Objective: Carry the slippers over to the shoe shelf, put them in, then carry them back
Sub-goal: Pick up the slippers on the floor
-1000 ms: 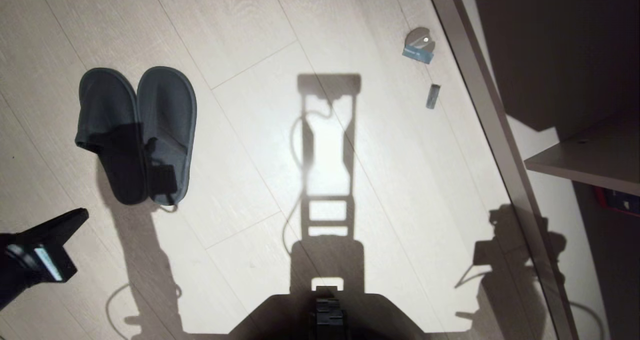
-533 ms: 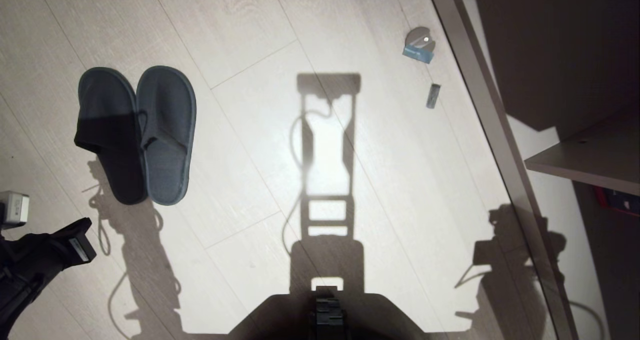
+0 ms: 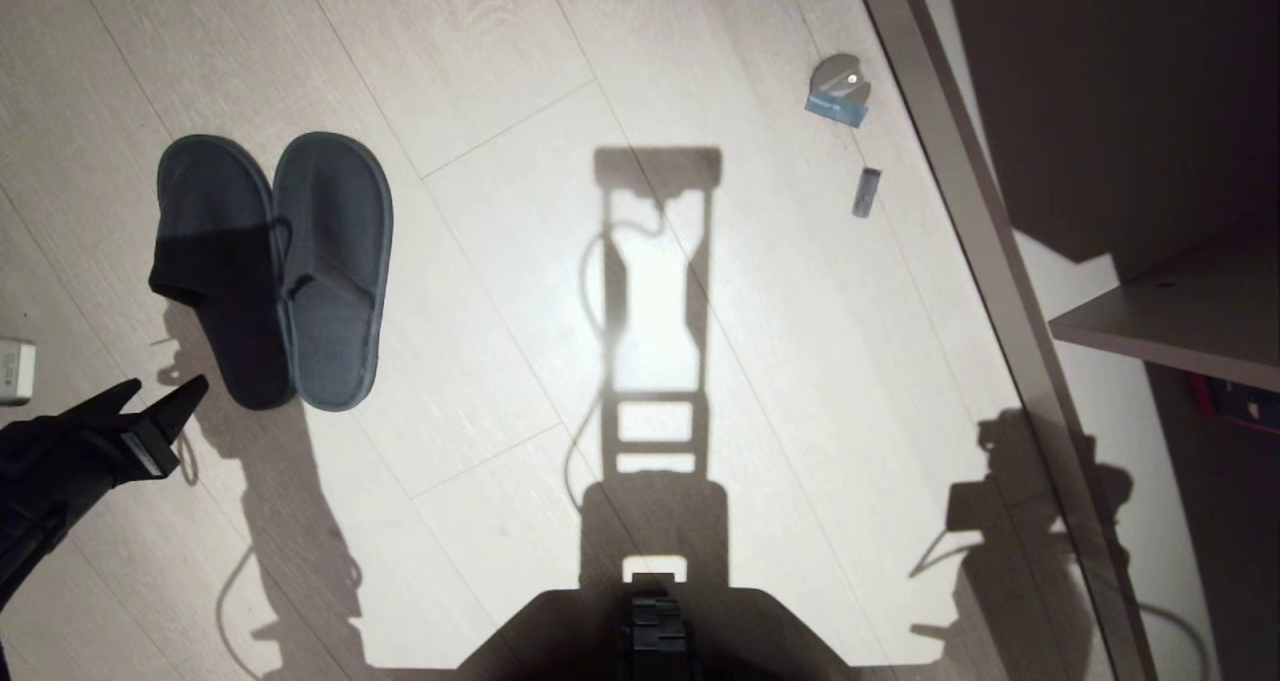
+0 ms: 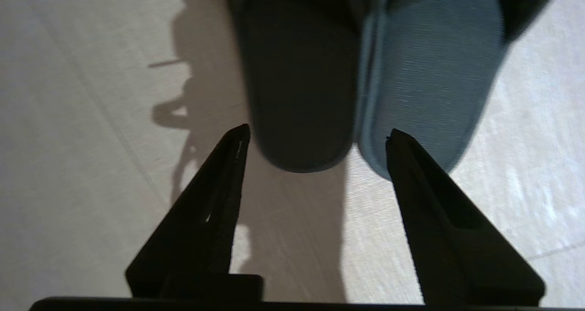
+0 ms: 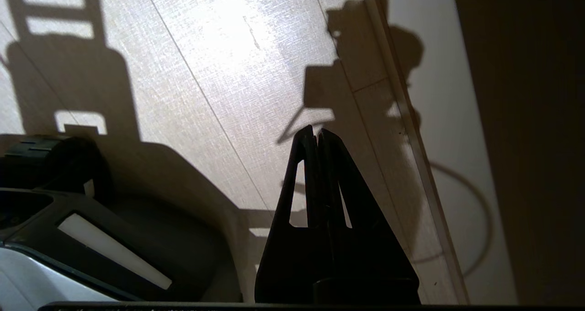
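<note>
Two small bits of litter (image 3: 838, 89) lie on the floor (image 3: 500, 61) near the shelf (image 3: 1165, 321). The slippers (image 3: 272, 266) lie side by side, toes away from the robot, heels toward the wide-open left end effector (image 3: 160, 393). The right end effector (image 5: 316, 135) is closed, empty.

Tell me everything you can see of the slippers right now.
The slippers are a dark grey pair in soft-looking fabric, with closed rounded toes, open backs and thin flat soles. They lie flat on the pale floor, side by side and touching, heels toward the robot. The open left gripper hovers just short of the heels, nothing held.
</note>
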Robot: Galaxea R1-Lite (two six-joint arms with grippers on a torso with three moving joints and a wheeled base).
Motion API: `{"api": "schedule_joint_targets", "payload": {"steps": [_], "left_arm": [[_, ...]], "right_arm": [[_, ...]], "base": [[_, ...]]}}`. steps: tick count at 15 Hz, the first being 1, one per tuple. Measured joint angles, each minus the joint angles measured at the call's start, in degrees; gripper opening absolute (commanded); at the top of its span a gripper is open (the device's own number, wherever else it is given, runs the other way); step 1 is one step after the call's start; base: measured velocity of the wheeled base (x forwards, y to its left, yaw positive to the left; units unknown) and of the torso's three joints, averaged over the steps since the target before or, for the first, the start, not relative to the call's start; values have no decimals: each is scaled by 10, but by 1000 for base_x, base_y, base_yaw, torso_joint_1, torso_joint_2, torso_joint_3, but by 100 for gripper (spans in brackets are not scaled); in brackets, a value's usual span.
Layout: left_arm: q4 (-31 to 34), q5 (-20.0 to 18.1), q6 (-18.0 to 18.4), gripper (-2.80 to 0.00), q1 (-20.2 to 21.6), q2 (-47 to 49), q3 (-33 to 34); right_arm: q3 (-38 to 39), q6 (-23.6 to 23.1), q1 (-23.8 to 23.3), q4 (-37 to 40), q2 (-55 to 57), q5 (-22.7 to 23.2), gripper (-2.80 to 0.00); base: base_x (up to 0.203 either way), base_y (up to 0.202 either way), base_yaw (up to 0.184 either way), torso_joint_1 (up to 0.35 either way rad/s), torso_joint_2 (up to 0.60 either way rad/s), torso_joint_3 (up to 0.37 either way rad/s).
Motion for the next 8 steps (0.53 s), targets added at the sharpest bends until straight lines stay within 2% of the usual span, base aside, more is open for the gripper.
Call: {"api": "schedule_joint_targets", "payload": {"steps": [2,6,8], "left_arm": [[0,-26,9,0,-5,13,-13],[0,-29,34,0,-38,42,-51],[0,-30,66,0,-42,59,-71]], "right_arm": [[0,0,0,0,0,0,-280],[0,-1,0,0,0,0,-280],[0,-1,0,0,0,0,-280]], "base": [[0,0,0,0,0,0],[0,0,0,0,0,0],[0,0,0,0,0,0]]}}
